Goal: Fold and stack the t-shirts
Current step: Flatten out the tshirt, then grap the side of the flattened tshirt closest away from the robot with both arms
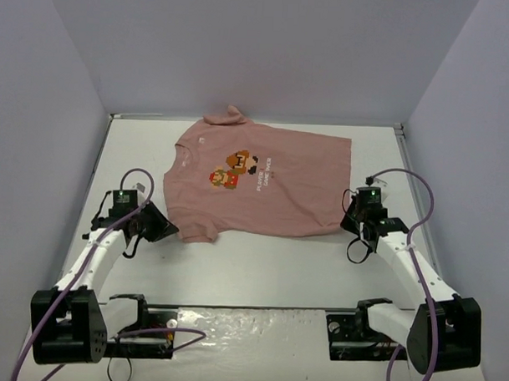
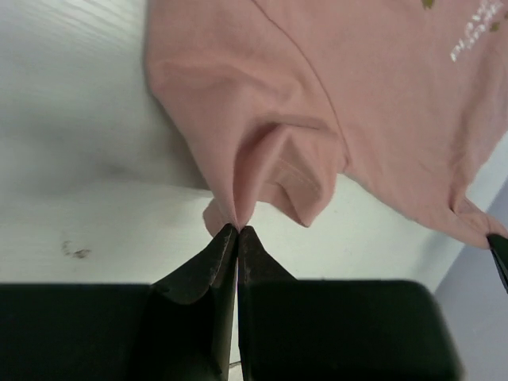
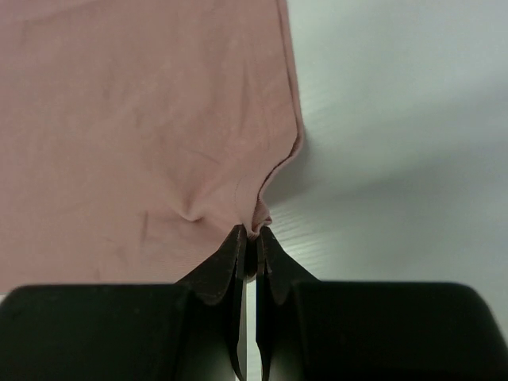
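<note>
T-shirt lies on white table between walls

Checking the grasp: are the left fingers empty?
No, the left fingers are shut on a pinch of the t-shirt at its sleeve.

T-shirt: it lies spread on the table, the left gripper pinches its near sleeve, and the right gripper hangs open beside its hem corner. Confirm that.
Not quite: the right gripper is not open. The right wrist view shows its jaws shut on the hem corner of the t-shirt. The rest stands: spread on the table, left gripper pinching the sleeve.
</note>
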You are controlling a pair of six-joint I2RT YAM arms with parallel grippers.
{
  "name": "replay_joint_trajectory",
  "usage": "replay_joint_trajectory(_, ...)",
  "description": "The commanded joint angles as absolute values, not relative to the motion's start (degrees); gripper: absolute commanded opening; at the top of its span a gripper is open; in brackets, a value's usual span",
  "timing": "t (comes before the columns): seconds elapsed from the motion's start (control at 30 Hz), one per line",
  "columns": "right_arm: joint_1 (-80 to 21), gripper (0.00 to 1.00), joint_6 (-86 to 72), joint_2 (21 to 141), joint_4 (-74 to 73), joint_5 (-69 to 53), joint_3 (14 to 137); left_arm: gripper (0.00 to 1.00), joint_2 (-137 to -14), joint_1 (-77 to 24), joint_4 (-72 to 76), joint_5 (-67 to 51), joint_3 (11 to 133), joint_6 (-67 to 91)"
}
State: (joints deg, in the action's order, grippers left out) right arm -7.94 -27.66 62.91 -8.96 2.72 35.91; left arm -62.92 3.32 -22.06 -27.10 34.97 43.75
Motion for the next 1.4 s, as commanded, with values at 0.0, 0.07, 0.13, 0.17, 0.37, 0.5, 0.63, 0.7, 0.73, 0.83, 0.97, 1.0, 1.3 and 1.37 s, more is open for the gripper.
replay_joint_trajectory(0.0, -7.64, 0.01, -34.66, 65.04, -14.86, 10.55, 36.25, 0.0, -60.51, 4.17, -31.83, -17.81, 38.24, 40.6)
replay_joint_trajectory(0.07, -6.9, 0.04, -36.68, 66.83, -18.09, 13.39, 37.57, 0.0, -60.42, 4.66, -33.78, -16.44, 39.15, 39.82)
replay_joint_trajectory(0.13, -6.19, 0.1, -38.52, 68.53, -21.37, 15.65, 39.01, 0.01, -60.95, 4.99, -36.59, -15.28, 40.66, 38.59)
replay_joint_trajectory(0.17, -6.08, 0.16, -39.04, 68.71, -22.28, 16.26, 39.48, 0.01, -61.0, 5.3, -38.96, -14.98, 41.3, 38.42)
replay_joint_trajectory(0.37, -5.94, 0.42, -41.12, 64.19, -25.84, 19.23, 43.42, 0.46, -59.26, 6.79, -45.15, -14.33, 45.15, 39.45)
replay_joint_trajectory(0.5, -6.3, 0.54, -37.71, 65.94, -24.83, 17.43, 48.46, 0.62, -59.82, 6.92, -44.33, -15.18, 50.31, 38.98)
replay_joint_trajectory(0.63, -7.43, 0.52, -34.13, 74.22, -22.93, 14.42, 54.94, 0.63, -67.02, 4.35, -39.4, -15.11, 57.94, 36.24)
replay_joint_trajectory(0.7, -8.25, 0.5, -34.46, 79.29, -21.92, 13.22, 56.76, 0.63, -74.43, 1.35, -38.65, -15.06, 64.89, 34.66)
replay_joint_trajectory(0.73, -8.51, 0.5, -35.13, 81.12, -21.1, 13.53, 57.11, 0.63, -78.42, -0.92, -38.21, -14.62, 66.94, 34.24)
replay_joint_trajectory(0.83, -9.04, 0.49, -35.76, 86.15, -18.66, 14.5, 57.61, 0.63, -88.8, -4.15, -35.84, -13.47, 72.07, 34.48)
replay_joint_trajectory(0.97, -8.98, 0.47, -34.91, 91.73, -16.73, 14.25, 58.78, 0.59, -97.37, -5.22, -32.78, -12.71, 75.71, 35.23)
replay_joint_trajectory(1.0, -9.05, 0.47, -34.63, 93.32, -15.83, 13.98, 59.06, 0.58, -99.73, -5.36, -32.09, -12.57, 76.54, 35.51)
replay_joint_trajectory(1.3, -8.89, 0.43, -30.05, 105.05, -12.83, 12.36, 64.33, 0.57, -110.84, -5.37, -27.28, -11.76, 77.32, 39.95)
replay_joint_trajectory(1.37, -8.63, 0.42, -28.47, 108.39, -12.28, 12.43, 66.01, 0.57, -112.66, -5.32, -26.78, -11.15, 77.34, 41.13)
